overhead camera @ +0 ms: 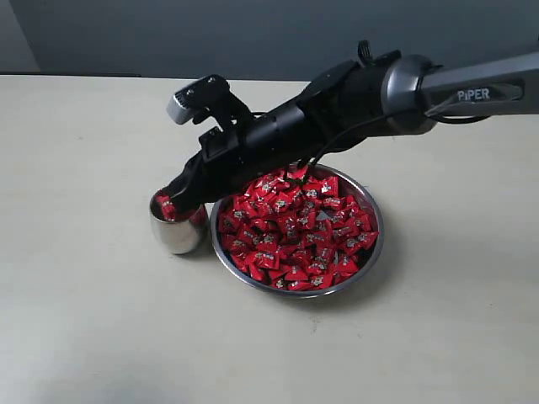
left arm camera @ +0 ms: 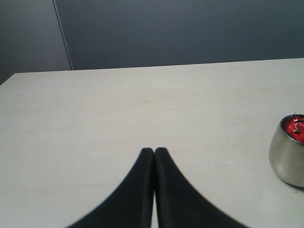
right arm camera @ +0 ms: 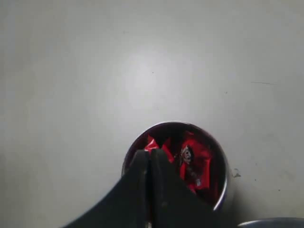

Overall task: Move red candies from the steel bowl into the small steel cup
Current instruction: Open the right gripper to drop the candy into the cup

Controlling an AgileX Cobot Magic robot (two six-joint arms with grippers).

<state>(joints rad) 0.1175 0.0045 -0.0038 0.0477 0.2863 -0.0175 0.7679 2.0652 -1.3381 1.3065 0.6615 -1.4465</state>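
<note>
Nearest you on the counter (overhead camera: 84,320) sits the steel bowl (overhead camera: 378,244), heaped almost to its rim with red candies (overhead camera: 295,231). So the bulk of the job looks to be ahead of you.

Just beside the bowl stands the small steel cup (overhead camera: 177,234), upright. It is either touching the bowl's rim or a hair off it; you cannot tell which. The right wrist view shows several red wrappers already inside, and in the left wrist view they reach close to the cup's lip.

The right tool (right arm camera: 150,154) hangs over the cup's mouth, near its rim, with its jaws pressed together. A scrap of red shows right at the tips. The pictures do not settle whether that is a candy pinched between them or one lying in the cup below. The right arm (overhead camera: 337,101) slants across the far side of the bowl to get there.

This reads as the drop-off step. If a candy is held, your next move is to part the jaws over the middle of the cup so it falls inside. Then rise straight up, because a nudge could tip the cup.

The left tool (left arm camera: 154,152) is closed on nothing above bare counter, well apart from the cup, and has no part in this step.
</note>
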